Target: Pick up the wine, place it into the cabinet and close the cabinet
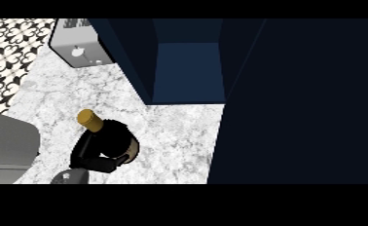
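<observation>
Gold caps the wine (pixel 89 119), one dark bottle standing tilted on the marble desk (pixel 179 137), near its lower left, well apart from the cabinet's opening. A black robot hand (pixel 101 153) is curled round the bottle's body, hiding most of it; only the neck and cap show clear. Which arm it belongs to is hard to judge; from its place at the view's left it is likely the left one, and the other robot hand shows nowhere.

The step in hand looks like the lift. To do it well, raise the bottle straight, bring it upright, then carry it up and right into the blue cabinet (pixel 185 71), clear of its open door (pixel 287 103).

Count: one bottle, one cabinet, one door, one toaster (pixel 81 45) at the back left.
</observation>
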